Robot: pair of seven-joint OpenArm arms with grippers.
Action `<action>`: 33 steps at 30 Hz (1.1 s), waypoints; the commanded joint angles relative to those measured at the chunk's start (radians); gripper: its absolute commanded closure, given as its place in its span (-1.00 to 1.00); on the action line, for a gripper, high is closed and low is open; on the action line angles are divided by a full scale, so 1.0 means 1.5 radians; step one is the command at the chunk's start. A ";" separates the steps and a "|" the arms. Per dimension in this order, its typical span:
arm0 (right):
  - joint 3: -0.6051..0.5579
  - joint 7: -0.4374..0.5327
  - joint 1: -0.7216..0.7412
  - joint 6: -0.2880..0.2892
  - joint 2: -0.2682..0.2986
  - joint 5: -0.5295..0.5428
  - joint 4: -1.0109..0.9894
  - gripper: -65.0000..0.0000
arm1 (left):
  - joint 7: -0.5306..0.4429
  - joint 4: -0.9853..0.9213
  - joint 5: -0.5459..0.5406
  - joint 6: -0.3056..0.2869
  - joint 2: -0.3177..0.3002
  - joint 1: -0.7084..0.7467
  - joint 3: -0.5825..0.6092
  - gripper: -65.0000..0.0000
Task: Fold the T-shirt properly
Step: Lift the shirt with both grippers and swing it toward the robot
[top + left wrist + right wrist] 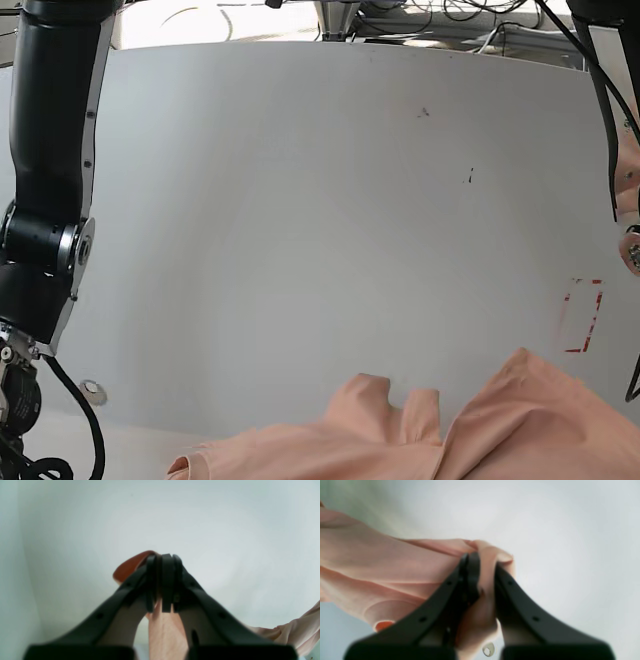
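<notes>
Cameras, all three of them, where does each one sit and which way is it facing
Left wrist: behind the left end effector, looking along its fingers, shut on the T-shirt.
Right wrist: behind the right end effector, shut on bunched T-shirt.
Base: raised, looking down the white table; arms at both edges.
Shared: the T-shirt.

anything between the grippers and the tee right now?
Nothing visible. Each wrist view shows jaws already clamped on pink fabric: the left gripper pinches a strip of the T-shirt, the right gripper a bunched fold. The white table beyond shows no objects.
</notes>
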 commanded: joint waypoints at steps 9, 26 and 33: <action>-0.006 0.011 0.058 -0.004 0.023 -0.002 -0.018 1.00 | -0.050 -0.071 -0.006 0.001 -0.007 -0.083 0.029 0.95; -0.005 0.011 0.053 -0.004 0.041 0.002 -0.018 1.00 | -0.083 -0.095 -0.011 -0.001 -0.024 -0.078 0.054 0.95; -0.003 0.011 0.028 -0.004 0.040 0.004 -0.018 1.00 | -0.083 -0.091 -0.012 -0.002 -0.024 -0.042 0.053 0.95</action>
